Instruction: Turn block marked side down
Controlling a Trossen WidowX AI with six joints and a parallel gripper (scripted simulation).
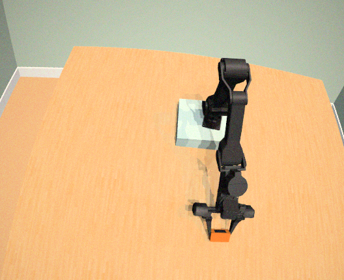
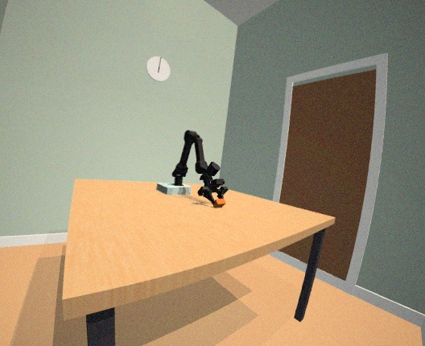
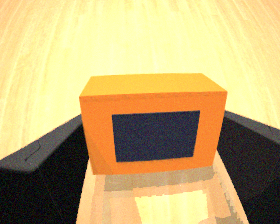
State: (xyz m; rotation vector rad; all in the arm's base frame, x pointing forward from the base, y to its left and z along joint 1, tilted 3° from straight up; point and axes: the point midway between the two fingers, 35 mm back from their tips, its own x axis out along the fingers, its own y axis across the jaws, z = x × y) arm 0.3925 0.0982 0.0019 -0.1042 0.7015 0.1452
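Wrist view: pincer (image 3: 151, 163) clamps orange block (image 3: 152, 123) between its fingers, dark marked face toward camera

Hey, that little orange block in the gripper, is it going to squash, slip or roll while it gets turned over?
The orange block probably stays stiff: its edges look straight between the fingers. With flat faces, it seems unlikely to roll. The gripper clamps two flat sides, so slipping looks modest, though surface friction can't be judged.
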